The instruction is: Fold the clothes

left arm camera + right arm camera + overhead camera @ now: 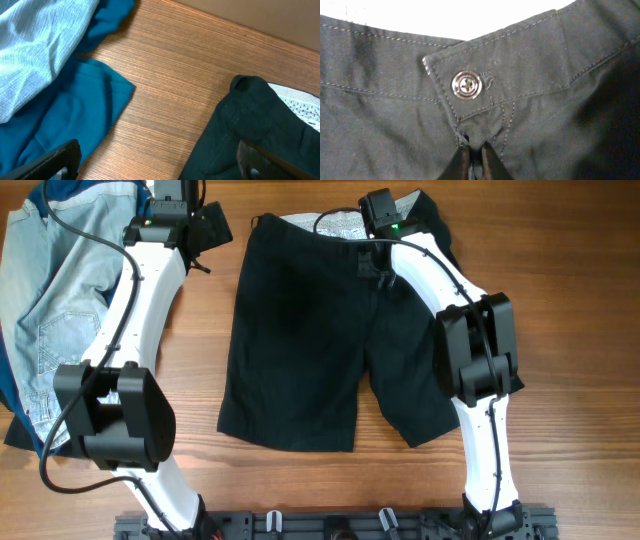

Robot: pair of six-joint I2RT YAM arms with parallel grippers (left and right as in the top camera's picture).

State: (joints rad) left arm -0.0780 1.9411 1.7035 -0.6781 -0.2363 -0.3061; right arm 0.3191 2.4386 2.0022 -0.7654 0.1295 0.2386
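- Right gripper (475, 162) fills the bottom of its wrist view, its fingers pinched shut on a nip of cloth at the fly of the black shorts (300, 330), just below the button (466, 85).
- That hold at the middle of the waist makes sense to me. From there I could lift or drag the waistband without skewing either leg.
- Black shorts lie spread flat at the middle of the table (570, 300), waist toward the far edge and both legs toward the arm bases. They are not yet folded.
- Left gripper (155, 162) hangs with its jaws wide and holds nothing. It is over bare wood just beside the waist corner nearest it, where the pale lining (300, 107) shows. I judge it is placed to take that corner.
- Denim shorts (60, 310) and the blue garment (75, 115) are heaped at the left edge, apart from the black pair, so they are out of the way of this fold.
- Risk, as I see it: so small a pinch at the fly may catch only the front layer.
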